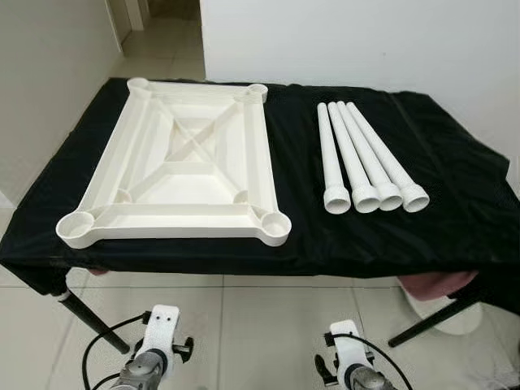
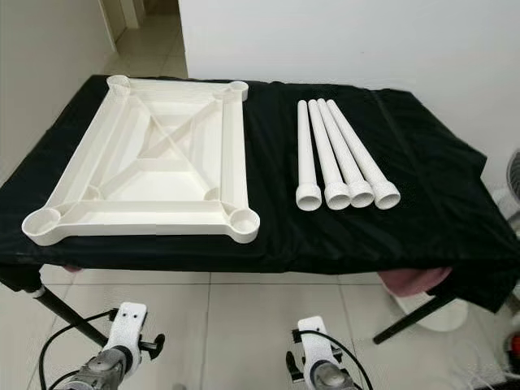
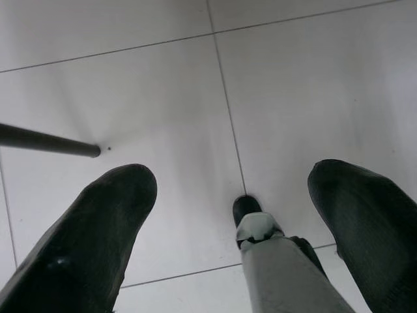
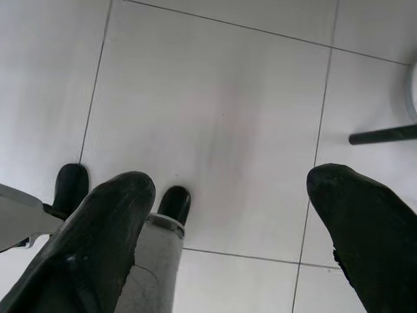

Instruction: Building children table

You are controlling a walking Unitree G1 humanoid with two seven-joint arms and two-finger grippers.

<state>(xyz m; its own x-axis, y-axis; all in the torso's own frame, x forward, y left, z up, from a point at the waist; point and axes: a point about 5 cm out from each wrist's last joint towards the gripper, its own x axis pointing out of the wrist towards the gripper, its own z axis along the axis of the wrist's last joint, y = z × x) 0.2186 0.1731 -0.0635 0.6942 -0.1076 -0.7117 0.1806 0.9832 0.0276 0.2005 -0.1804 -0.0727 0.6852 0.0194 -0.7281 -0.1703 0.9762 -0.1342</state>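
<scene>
Tabletop: you've got the white children's tabletop (image 1: 183, 162) lying upside down on the black-draped table (image 1: 455, 203), four corner sockets facing up.
Legs: four white tube legs (image 1: 366, 158) lie side by side just beside it, on your right, flared ends toward you.
Left claw (image 3: 228, 228): hanging low over the floor tiles, fingers spread apart, empty.
Right claw (image 4: 225, 228): same story, fingers wide, nothing held.
Risk: those round legs could roll off if you nudge the row; a tilted leg may jam in its socket.
</scene>
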